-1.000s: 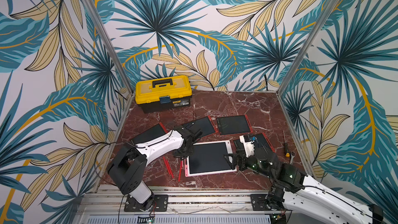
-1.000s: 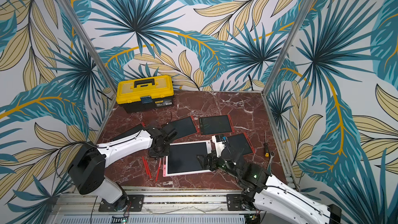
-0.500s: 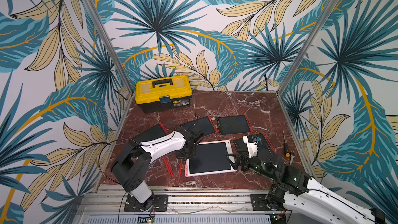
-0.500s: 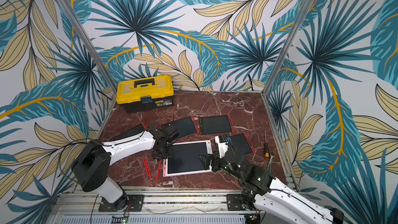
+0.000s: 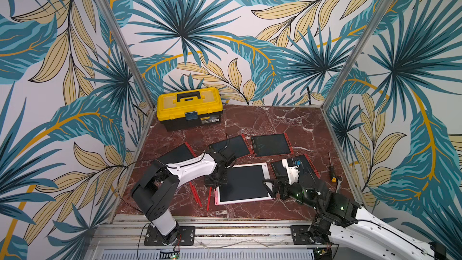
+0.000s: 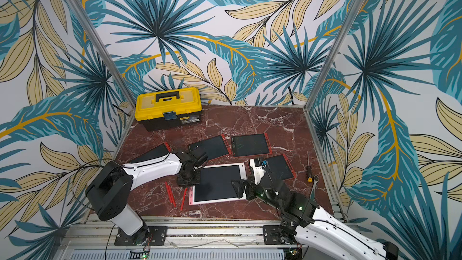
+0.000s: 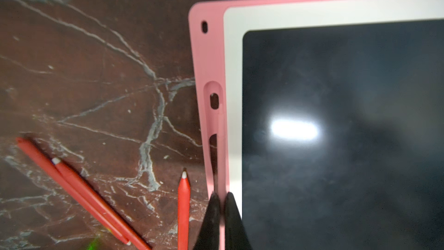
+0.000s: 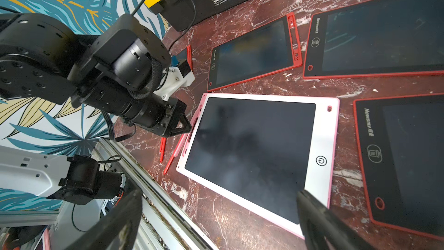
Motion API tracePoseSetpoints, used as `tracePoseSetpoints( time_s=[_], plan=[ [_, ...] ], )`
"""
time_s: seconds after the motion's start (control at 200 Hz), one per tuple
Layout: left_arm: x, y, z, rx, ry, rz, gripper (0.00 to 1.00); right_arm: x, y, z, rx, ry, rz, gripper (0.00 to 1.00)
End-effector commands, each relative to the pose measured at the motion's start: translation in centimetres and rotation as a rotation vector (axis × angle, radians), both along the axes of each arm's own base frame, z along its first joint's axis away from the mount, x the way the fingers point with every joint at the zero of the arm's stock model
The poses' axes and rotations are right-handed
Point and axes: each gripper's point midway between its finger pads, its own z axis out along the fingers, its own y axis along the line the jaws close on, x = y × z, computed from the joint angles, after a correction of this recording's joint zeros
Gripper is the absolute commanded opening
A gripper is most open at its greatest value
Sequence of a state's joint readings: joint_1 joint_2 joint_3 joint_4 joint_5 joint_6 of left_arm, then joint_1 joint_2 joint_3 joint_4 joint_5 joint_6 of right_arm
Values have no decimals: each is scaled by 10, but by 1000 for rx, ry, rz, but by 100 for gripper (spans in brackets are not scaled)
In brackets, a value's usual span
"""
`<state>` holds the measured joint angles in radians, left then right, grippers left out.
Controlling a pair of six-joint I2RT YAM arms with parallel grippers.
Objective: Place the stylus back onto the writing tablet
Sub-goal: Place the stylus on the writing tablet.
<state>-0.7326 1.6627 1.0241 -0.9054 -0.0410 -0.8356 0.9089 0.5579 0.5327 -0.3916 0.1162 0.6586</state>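
One stylus (image 8: pixel 179 145) (along tablet (image 7: pixel 211 44) edge) | left fingers (image 7: pixel 211 217) clamp it | right fingers (image 8: pixel 319 217) spread, empty

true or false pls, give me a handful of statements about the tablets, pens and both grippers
1. The yellow toolbox has its lid closed. True.
2. The right gripper is shut on a red pen. False: it is open and holds nothing.
3. Loose red pens lie on the table beside the pink tablet. True.
4. The pink tablet's screen is full of drawings. False: it is blank and dark, with only a patch of glare.
5. The left gripper is shut on a pink pen at the pink tablet's edge slot. True.
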Motion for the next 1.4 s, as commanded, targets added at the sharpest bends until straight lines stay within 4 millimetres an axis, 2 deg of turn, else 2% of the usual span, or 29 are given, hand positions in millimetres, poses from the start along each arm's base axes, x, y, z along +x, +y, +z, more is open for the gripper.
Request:
tracePoseSetpoints(
  time_s=[0.0,0.315,0.836,1.392],
  plan=[
    [-4,4,-8,18,6,14,6,-2,-4,-13,-39,25,-9,99],
    [-4,10,-13,51,1,43,7,-1,-4,-16,-35,34,-17,99],
    [-4,9,-17,56,11,42,10,0,-1,-20,-47,49,-11,99],
    [0,7,-6,28,-18,41,14,1,2,-20,-62,52,1,99]
  ],
)
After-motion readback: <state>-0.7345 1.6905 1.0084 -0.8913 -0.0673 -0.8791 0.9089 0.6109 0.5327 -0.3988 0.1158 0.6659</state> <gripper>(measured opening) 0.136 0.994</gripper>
